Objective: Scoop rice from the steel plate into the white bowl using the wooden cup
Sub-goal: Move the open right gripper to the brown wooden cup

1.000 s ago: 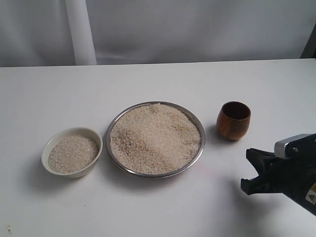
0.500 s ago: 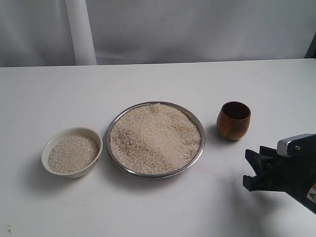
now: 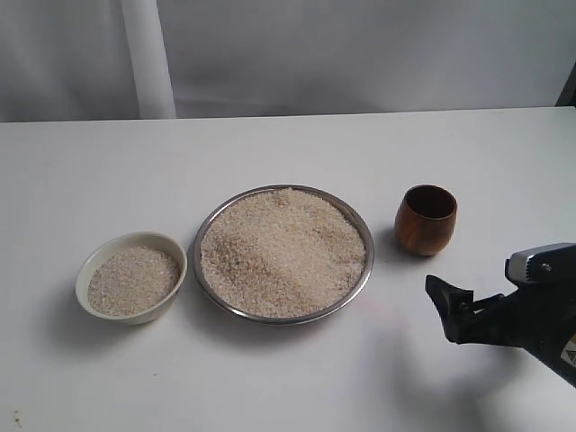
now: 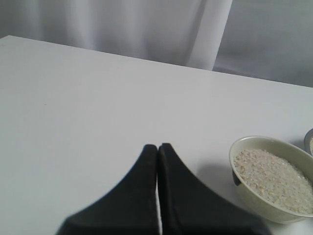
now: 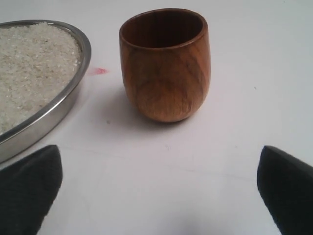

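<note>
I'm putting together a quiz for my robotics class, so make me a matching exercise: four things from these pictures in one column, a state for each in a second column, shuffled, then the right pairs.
Column one
1. white bowl
2. steel plate
3. wooden cup
4. right gripper

Column two
A. jaws wide apart, holding nothing
B. upright on the table, nothing gripping it
C. heaped with rice across its whole width
D. holds a low layer of rice below its rim

Pairs: 1-D, 2-C, 3-B, 4-A

Reddish-brown grained wooden cup (image 3: 426, 219), silver steel plate (image 3: 360, 280), cream-white bowl (image 3: 101, 258)
</note>
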